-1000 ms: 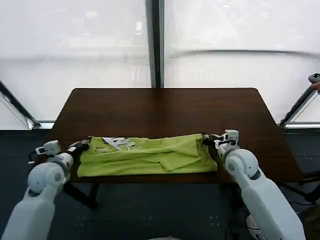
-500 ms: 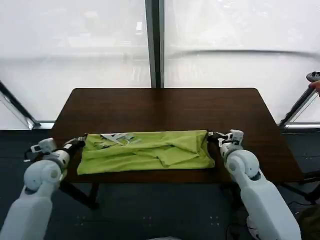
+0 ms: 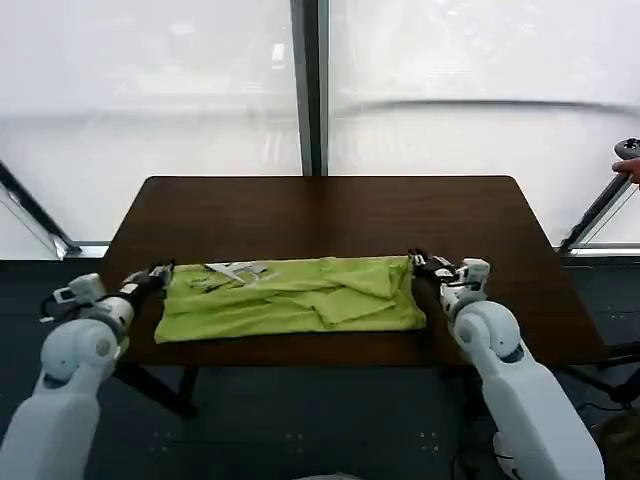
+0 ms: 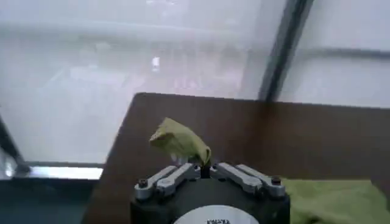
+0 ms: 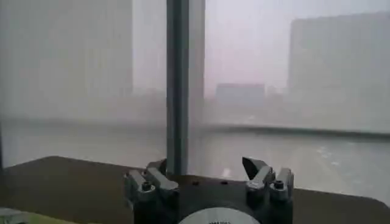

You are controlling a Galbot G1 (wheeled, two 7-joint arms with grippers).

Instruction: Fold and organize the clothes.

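The lime yellow-green T-shirt lies crumpled in a long band across the front of the dark brown table. Its white graphic shows near its left end. My left gripper sits at the shirt's left end and is shut on a pinch of green fabric, which sticks up past the closed left gripper in the left wrist view. My right gripper is at the shirt's right end. In the right wrist view the right gripper stands open with nothing between its fingers.
The table's far half is bare wood. A dark window post rises behind the table's back edge, and dark floor lies below the front edge. Slanted dark bars stand off the table's right side.
Both grippers and the shirt have shifted a little toward the far side of the table, away from the front edge. The shirt's left end has been drawn out flatter.
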